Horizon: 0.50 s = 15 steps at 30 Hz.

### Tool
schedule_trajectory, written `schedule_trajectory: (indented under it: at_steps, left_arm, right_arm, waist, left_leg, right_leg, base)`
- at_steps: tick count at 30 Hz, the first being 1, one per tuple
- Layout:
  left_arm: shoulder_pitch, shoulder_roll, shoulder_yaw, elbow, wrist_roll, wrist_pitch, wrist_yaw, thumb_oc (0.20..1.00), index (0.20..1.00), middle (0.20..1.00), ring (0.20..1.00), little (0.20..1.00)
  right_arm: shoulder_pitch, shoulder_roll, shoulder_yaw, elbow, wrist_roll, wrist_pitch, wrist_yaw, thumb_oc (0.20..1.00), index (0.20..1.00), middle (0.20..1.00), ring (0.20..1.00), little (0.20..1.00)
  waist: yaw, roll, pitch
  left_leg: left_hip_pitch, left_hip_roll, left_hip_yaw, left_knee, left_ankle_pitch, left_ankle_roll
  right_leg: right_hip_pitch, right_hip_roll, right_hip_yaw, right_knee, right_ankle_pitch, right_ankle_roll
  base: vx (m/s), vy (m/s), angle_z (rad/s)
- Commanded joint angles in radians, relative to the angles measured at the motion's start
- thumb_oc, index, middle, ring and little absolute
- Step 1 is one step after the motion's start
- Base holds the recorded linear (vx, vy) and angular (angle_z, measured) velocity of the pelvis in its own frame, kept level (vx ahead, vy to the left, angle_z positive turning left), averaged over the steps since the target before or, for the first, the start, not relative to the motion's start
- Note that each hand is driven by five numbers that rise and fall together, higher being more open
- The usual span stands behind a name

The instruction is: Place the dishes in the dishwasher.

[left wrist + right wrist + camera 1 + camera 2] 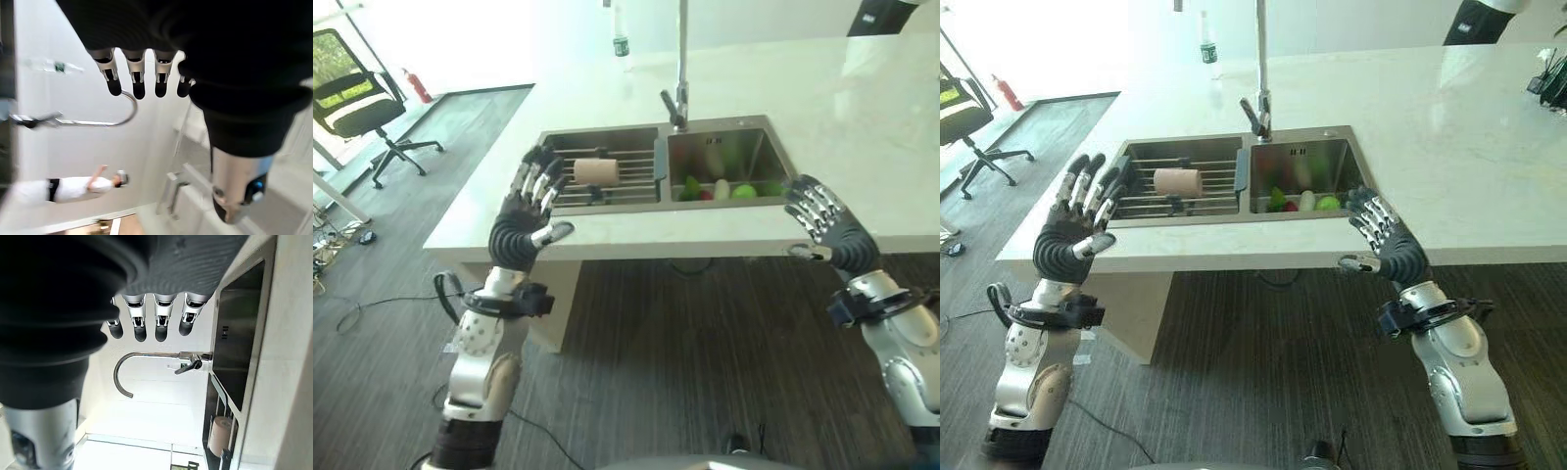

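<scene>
white desk [862,117] with double sink [658,166], office chair [357,103] on grey floor behind. left hand [524,220] and right hand [827,227] raised at desk's front edge, fingers apart, holding nothing.

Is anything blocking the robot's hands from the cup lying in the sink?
Nothing visible. The left hand hovers open beside the beige cup on the sink's wire rack; the right hand is open by the other basin.

both arms raised; left hand [522,227] and right hand [829,228] held apart, fingers straight, holding nothing.
</scene>
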<state>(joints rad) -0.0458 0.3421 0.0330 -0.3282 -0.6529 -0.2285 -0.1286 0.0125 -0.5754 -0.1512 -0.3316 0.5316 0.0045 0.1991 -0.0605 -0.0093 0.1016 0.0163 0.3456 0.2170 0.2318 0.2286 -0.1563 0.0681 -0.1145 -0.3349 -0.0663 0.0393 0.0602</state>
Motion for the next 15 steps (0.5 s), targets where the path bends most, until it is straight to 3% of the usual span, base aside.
schedule_trajectory:
  at_steps: [1, 2, 3, 4, 5, 7, 8, 9, 10, 11, 13, 14, 15]
  left_arm:
    - [0.002, 0.062, 0.035, -0.077, -0.050, -0.016, -0.024, 1.000, 1.000, 1.000, 1.000, 1.000]
    - [0.009, 0.052, 0.039, -0.081, -0.053, -0.011, -0.037, 1.000, 1.000, 1.000, 1.000, 1.000]
    - [0.027, 0.045, 0.048, -0.091, -0.069, -0.002, -0.060, 1.000, 1.000, 1.000, 1.000, 1.000]
    - [0.043, 0.046, 0.055, -0.099, -0.087, 0.001, -0.074, 1.000, 1.000, 1.000, 1.000, 1.000]
    - [0.044, 0.048, 0.051, -0.096, -0.101, 0.002, -0.081, 1.000, 1.000, 1.000, 1.000, 1.000]
    - [0.041, 0.047, 0.047, -0.095, -0.109, -0.001, -0.087, 1.000, 1.000, 1.000, 1.000, 1.000]
    - [0.037, 0.041, 0.038, -0.085, -0.104, -0.019, -0.088, 1.000, 1.000, 1.000, 1.000, 1.000]
    - [0.036, 0.032, 0.042, -0.076, -0.114, -0.030, -0.104, 1.000, 1.000, 1.000, 1.000, 1.000]
    - [0.036, 0.036, 0.053, -0.083, -0.121, -0.024, -0.107, 1.000, 1.000, 1.000, 1.000, 1.000]
    - [0.039, 0.048, 0.072, -0.079, -0.122, -0.016, -0.109, 1.000, 1.000, 1.000, 1.000, 1.000]
    - [0.020, 0.060, 0.074, -0.064, -0.110, -0.004, -0.111, 1.000, 1.000, 1.000, 1.000, 1.000]
    - [-0.002, 0.063, 0.070, -0.067, -0.114, 0.025, -0.116, 1.000, 1.000, 1.000, 1.000, 1.000]
    - [-0.010, 0.056, 0.076, -0.072, -0.111, 0.048, -0.133, 1.000, 1.000, 1.000, 1.000, 1.000]
  right_arm:
    - [-0.048, 0.007, -0.032, -0.073, 0.032, -0.054, 0.009, 1.000, 1.000, 1.000, 1.000, 1.000]
    - [-0.044, 0.012, -0.038, -0.078, 0.022, -0.051, 0.012, 1.000, 1.000, 1.000, 1.000, 1.000]
    - [-0.041, 0.017, -0.041, -0.091, 0.010, -0.043, 0.008, 1.000, 1.000, 1.000, 1.000, 1.000]
    - [-0.033, 0.019, -0.042, -0.102, 0.000, -0.040, 0.001, 1.000, 1.000, 1.000, 1.000, 1.000]
    - [-0.025, 0.017, -0.047, -0.105, -0.005, -0.045, -0.002, 1.000, 1.000, 1.000, 1.000, 1.000]
    - [-0.020, 0.014, -0.052, -0.108, -0.012, -0.050, -0.006, 1.000, 1.000, 1.000, 1.000, 1.000]
    - [-0.034, 0.009, -0.053, -0.103, -0.019, -0.049, -0.007, 1.000, 1.000, 1.000, 1.000, 1.000]
    - [-0.060, -0.007, -0.055, -0.095, -0.013, -0.044, -0.008, 1.000, 1.000, 1.000, 1.000, 1.000]
    - [-0.071, -0.012, -0.051, -0.098, -0.014, -0.039, -0.016, 1.000, 1.000, 1.000, 1.000, 1.000]
    - [-0.063, -0.014, -0.054, -0.107, 0.000, -0.036, -0.020, 1.000, 1.000, 1.000, 1.000, 1.000]
    - [-0.023, 0.002, -0.078, -0.122, 0.023, -0.042, -0.028, 1.000, 1.000, 1.000, 1.000, 1.000]
    - [-0.001, 0.019, -0.087, -0.131, 0.037, -0.046, -0.029, 1.000, 1.000, 1.000, 1.000, 1.000]
    - [0.012, 0.052, -0.092, -0.137, 0.027, -0.046, -0.014, 1.000, 1.000, 1.000, 1.000, 1.000]
  waist:
    - [0.004, -0.030, 0.013]
    - [0.008, -0.030, 0.014]
    - [0.015, -0.022, 0.014]
    - [0.020, -0.009, 0.012]
    - [0.021, -0.001, 0.010]
    - [0.026, 0.008, 0.015]
    - [0.035, 0.009, 0.016]
    - [0.048, 0.007, 0.011]
    - [0.060, 0.006, 0.009]
    - [0.058, 0.006, 0.009]
    - [0.067, -0.004, -0.002]
    - [0.074, -0.016, -0.008]
    - [0.076, -0.024, -0.011]
  left_leg:
    - [0.002, -0.146, 0.008, 0.117, -0.221, 0.049]
    - [-0.010, -0.157, -0.001, 0.102, -0.237, 0.055]
    - [-0.006, -0.168, -0.010, 0.009, -0.250, 0.059]
    - [0.018, -0.152, -0.004, -0.187, -0.215, 0.046]
    - [0.030, -0.126, -0.001, -0.292, -0.166, 0.029]
    - [-0.001, -0.091, -0.026, -0.319, -0.118, 0.002]
    - [-0.052, -0.056, -0.078, -0.319, -0.080, -0.020]
    - [-0.060, -0.052, -0.097, -0.319, -0.092, -0.025]
    - [-0.049, -0.062, -0.111, -0.319, -0.117, -0.024]
    - [-0.032, -0.071, -0.080, -0.319, -0.120, -0.024]
    - [-0.030, -0.101, -0.057, -0.312, -0.124, -0.012]
    - [-0.030, -0.139, -0.056, -0.306, -0.138, 0.007]
    - [-0.006, -0.184, -0.062, -0.313, -0.155, 0.034]
  right_leg:
    - [-0.002, -0.021, 0.107, 0.020, -0.010, 0.022]
    - [0.002, -0.026, 0.107, 0.018, -0.012, 0.027]
    - [0.011, -0.030, 0.112, 0.011, -0.015, 0.040]
    - [0.031, -0.034, 0.116, -0.004, -0.019, 0.059]
    - [0.046, -0.041, 0.112, -0.013, -0.025, 0.069]
    - [0.061, -0.047, 0.106, -0.016, -0.033, 0.073]
    - [0.088, -0.062, 0.114, -0.016, -0.045, 0.079]
    - [0.122, -0.100, 0.107, -0.016, -0.059, 0.107]
    - [0.132, -0.130, 0.101, -0.013, -0.063, 0.129]
    - [0.140, -0.167, 0.096, 0.006, -0.063, 0.154]
    - [0.167, -0.211, 0.068, 0.013, -0.040, 0.167]
    - [0.155, -0.247, 0.043, 0.042, 0.017, 0.167]
    - [0.111, -0.296, 0.041, 0.120, 0.111, 0.159]
  base:
    - [0.27, -0.117, -0.11]
    - [0.30, 0.115, -0.12]
    - [0.42, 0.286, -0.15]
    - [0.50, 0.417, -0.26]
    - [0.43, 0.431, -0.14]
    - [0.29, 0.327, 0.00]
    - [0.44, 0.590, -0.17]
    - [0.56, 0.783, -0.16]
    - [0.53, 0.839, -0.11]
    - [0.42, 0.649, -0.06]
    - [0.33, 0.500, -0.23]
    - [0.37, 0.543, 0.02]
    - [0.40, 0.588, 0.42]
